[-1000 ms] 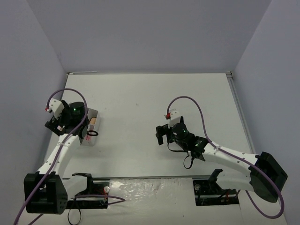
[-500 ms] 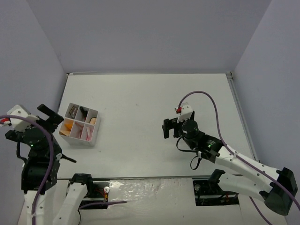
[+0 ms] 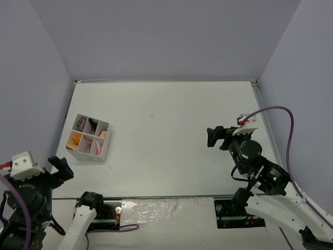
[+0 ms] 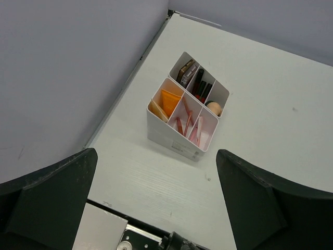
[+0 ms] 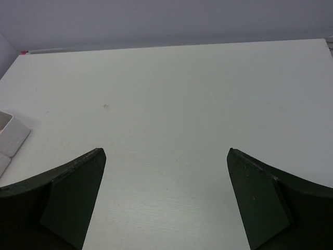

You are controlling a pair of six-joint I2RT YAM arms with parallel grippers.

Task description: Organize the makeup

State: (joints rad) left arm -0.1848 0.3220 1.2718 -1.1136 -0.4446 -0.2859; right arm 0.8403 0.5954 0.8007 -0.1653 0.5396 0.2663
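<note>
The makeup sits inside the white six-compartment box point(image 3: 88, 138) at the table's left, also in the left wrist view point(image 4: 177, 139). There I see the orange tube point(image 4: 169, 99), brown palettes point(image 4: 186, 73), dark-red sticks point(image 4: 200, 86), the beige sponge point(image 4: 213, 108) and pink sticks point(image 4: 190, 123). I cannot make out the green disc. My left gripper point(image 3: 58, 167) point(image 4: 156, 152) is open and empty, raised high, near the table's front left corner. My right gripper point(image 3: 216, 136) point(image 5: 166, 151) is open and empty over the right half of the table.
The table's left edge meets the grey wall point(image 4: 78, 78) close beside the box. The box's corner point(image 5: 10, 136) shows at the left edge of the right wrist view. The arm mounts point(image 3: 99, 208) run along the near edge.
Both arms have drawn back from the table's middle. The left gripper left the box and rose toward the front left; the right gripper moved right. The box now shows uncovered.
</note>
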